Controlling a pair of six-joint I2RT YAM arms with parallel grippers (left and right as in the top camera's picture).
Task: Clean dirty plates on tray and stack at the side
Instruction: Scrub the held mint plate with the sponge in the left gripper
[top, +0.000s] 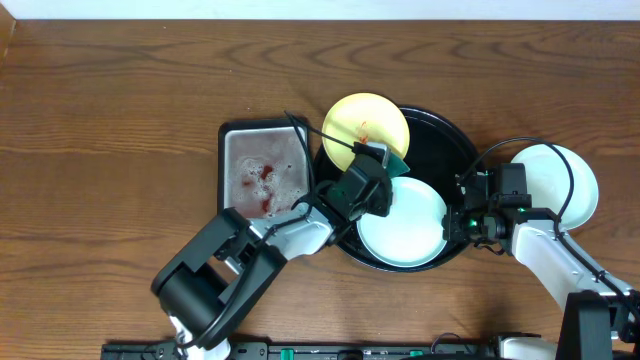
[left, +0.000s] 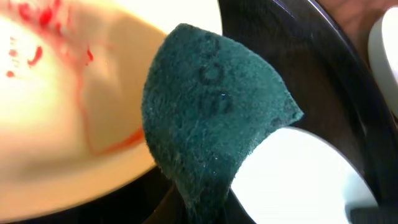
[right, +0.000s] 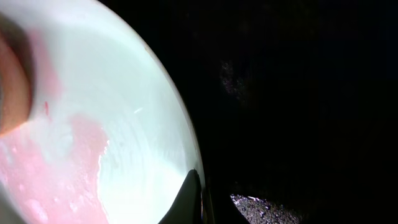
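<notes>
Two black-and-grey arms, thin black cables, small green lights.

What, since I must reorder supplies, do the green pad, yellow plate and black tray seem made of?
The green pad: coarse synthetic scouring fibre, matte; it looks fuzzy and bends. The yellow plate: smooth with a soft sheen, plastic or glazed ceramic, I cannot tell which. The black tray: smooth, slightly shiny rim, probably plastic, though coated metal is possible.

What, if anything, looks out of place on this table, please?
The yellow plate lies askew across the black tray's rim, partly outside it, smeared red, beside the sponge. The grey tray holds a reddish puddle.
</notes>
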